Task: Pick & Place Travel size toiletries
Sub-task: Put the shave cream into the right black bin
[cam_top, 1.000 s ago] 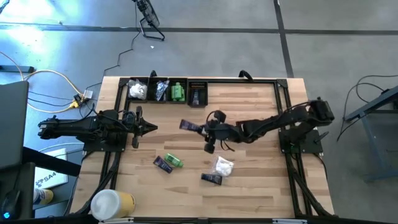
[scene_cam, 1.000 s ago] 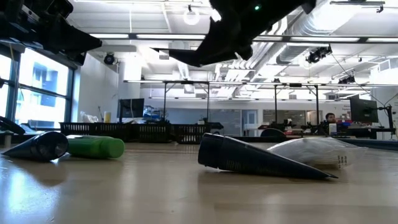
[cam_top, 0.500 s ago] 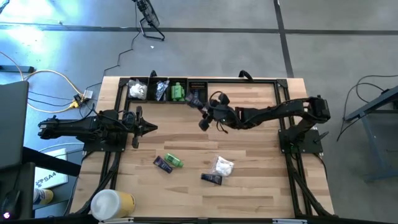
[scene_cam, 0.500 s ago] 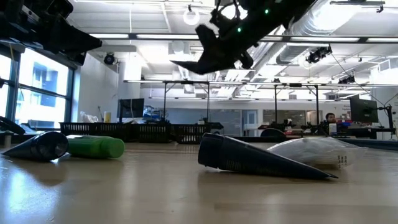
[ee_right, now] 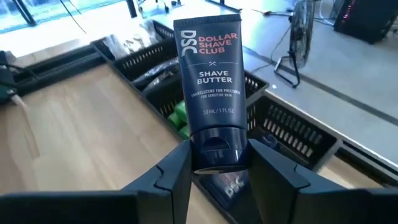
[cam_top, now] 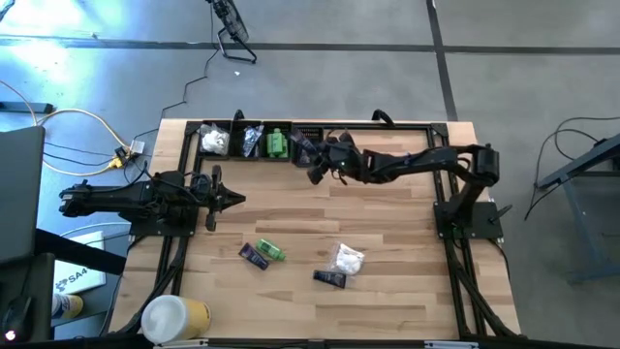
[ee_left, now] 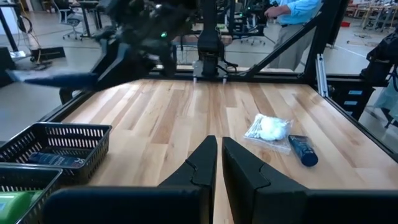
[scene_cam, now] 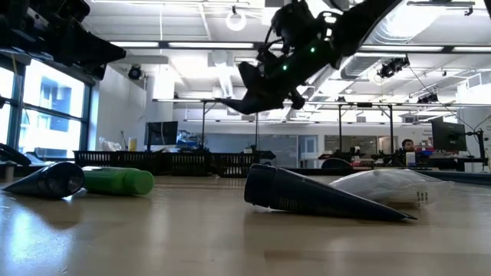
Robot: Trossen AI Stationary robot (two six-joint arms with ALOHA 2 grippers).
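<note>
Look at the right wrist view: the dark tube [ee_right: 212, 99] at the centre of the frame carries all the clear print you have. Down its face you read "DSC" set sideways at the upper left, then "DOLLAR SHAVE CLUB" in red, "SHAVE BUTTER" in white, a small line too fine to make out, and "30 mL / 1 FL OZ". Below the cap, a second dark tube [ee_right: 227, 183] shows what looks like "DSC". In the high view's lower left corner, a white sheet [cam_top: 77, 278] reads "SA4".

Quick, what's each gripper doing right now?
Left gripper: shut, empty.
Right gripper: shut on the dark blue shave butter tube, above the black baskets.
</note>
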